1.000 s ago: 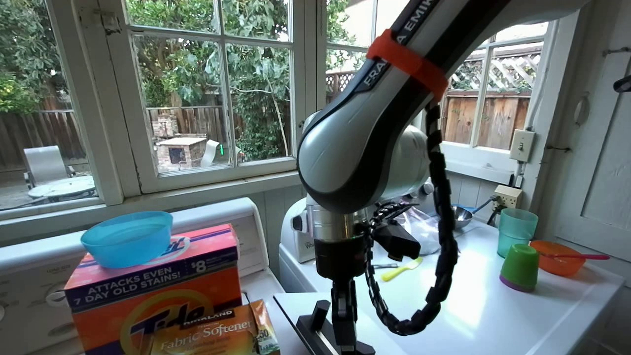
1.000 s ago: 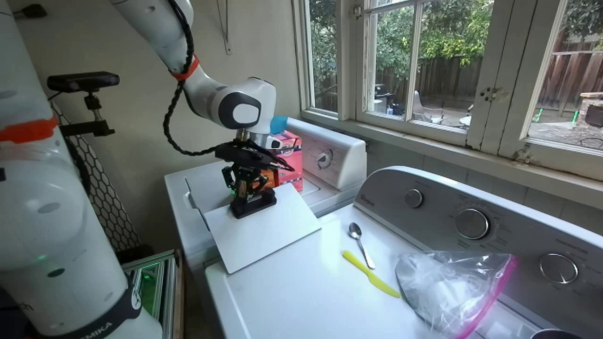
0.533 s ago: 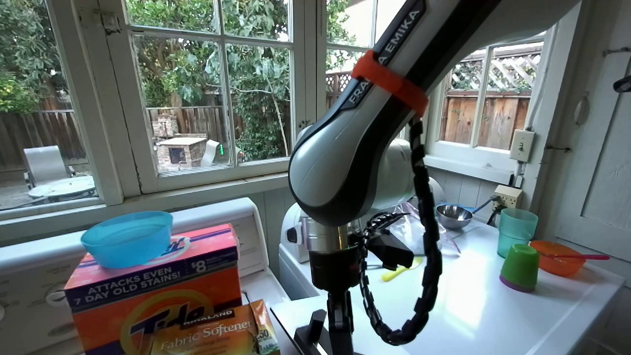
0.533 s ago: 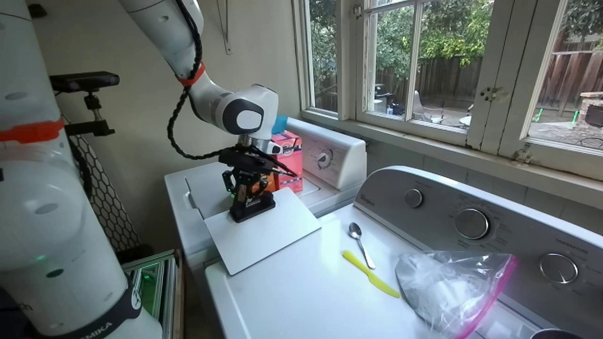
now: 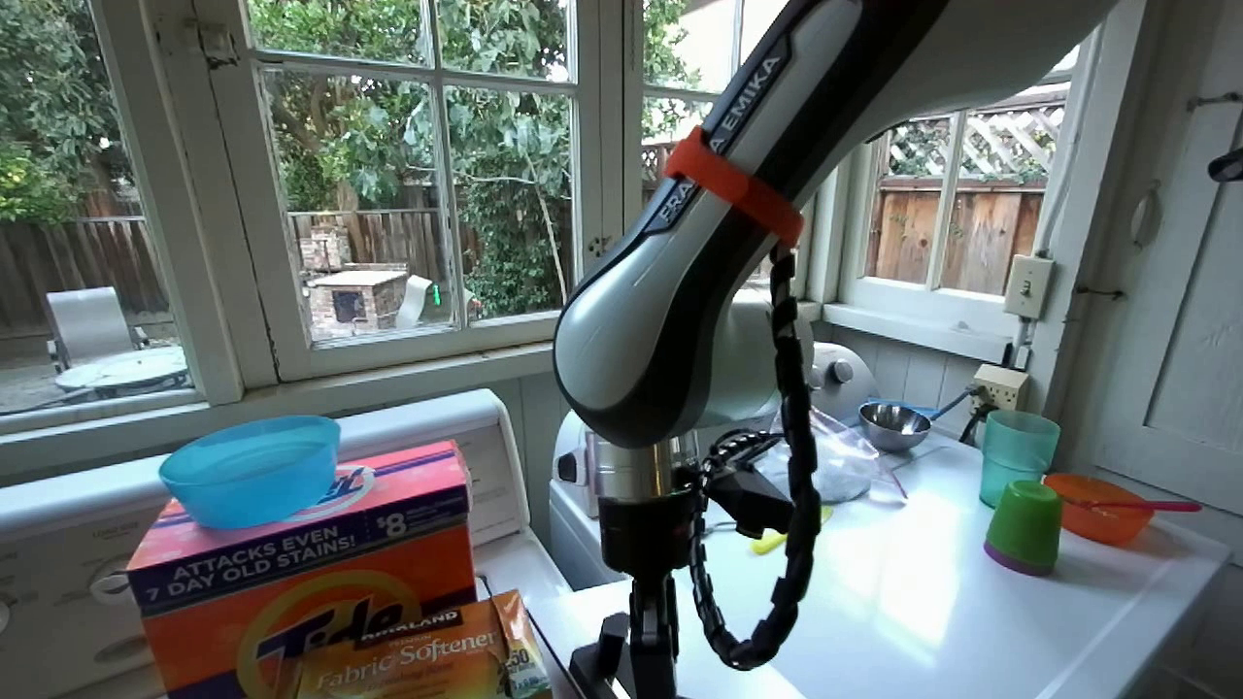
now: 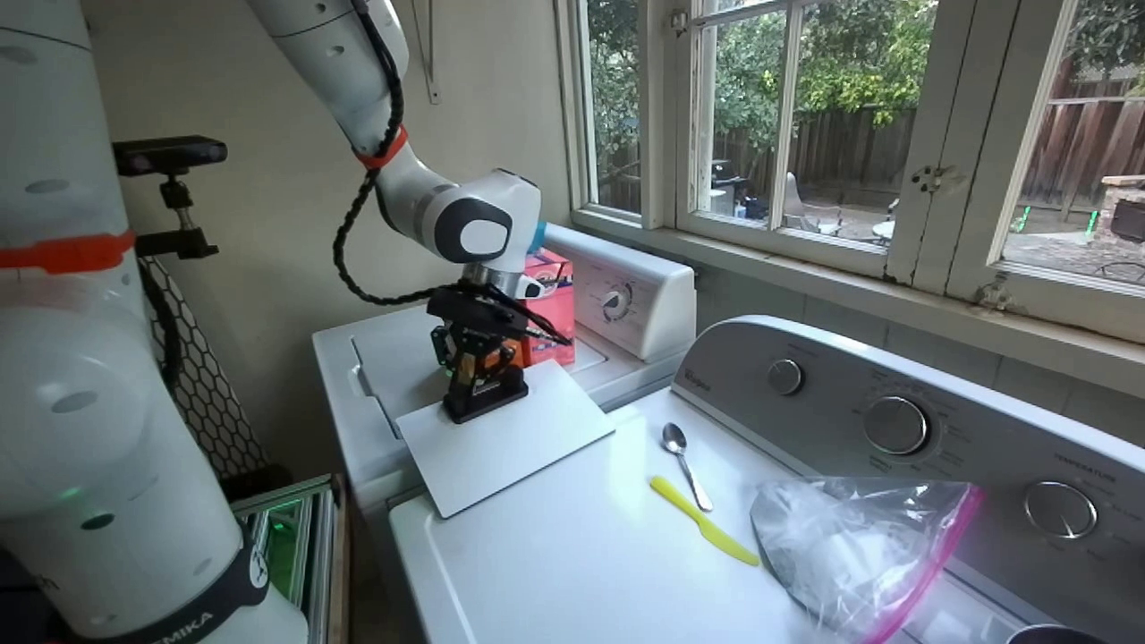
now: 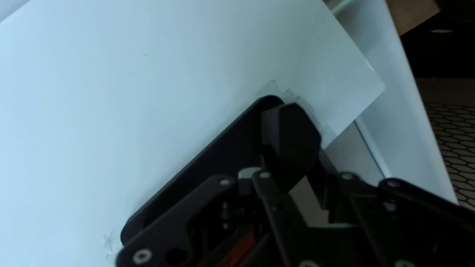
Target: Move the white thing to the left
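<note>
The white-and-black robot arm slopes down, its gripper pointing straight down and pinching the long black handle of the flat white rectangular board. In an exterior view, a pink-and-orange cardboard box stands just behind the gripper; a silver spoon and yellow knife lie near the board on the white table. The board reaches past the table's edge, its long axis there running lower left to upper right.
</note>
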You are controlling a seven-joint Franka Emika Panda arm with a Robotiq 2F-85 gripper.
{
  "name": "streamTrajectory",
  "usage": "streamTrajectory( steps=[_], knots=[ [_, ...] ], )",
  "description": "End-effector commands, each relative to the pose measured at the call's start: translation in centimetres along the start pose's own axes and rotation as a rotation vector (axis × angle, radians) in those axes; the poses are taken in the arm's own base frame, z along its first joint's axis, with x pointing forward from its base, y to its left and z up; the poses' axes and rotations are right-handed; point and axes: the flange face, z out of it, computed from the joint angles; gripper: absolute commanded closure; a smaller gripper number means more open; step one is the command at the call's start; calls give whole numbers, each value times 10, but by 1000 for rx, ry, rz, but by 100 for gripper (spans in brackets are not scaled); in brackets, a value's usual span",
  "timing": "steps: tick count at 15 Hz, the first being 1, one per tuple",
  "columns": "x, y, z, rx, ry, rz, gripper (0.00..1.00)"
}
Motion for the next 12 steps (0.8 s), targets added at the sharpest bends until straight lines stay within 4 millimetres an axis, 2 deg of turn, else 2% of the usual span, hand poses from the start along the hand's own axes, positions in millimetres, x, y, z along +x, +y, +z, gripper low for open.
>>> streamTrajectory(
  steps=[1, 12],
  knots=[
    [13, 8, 24, 47, 26, -57, 93],
    [17, 10, 53, 54, 45, -82, 93]
  ],
)
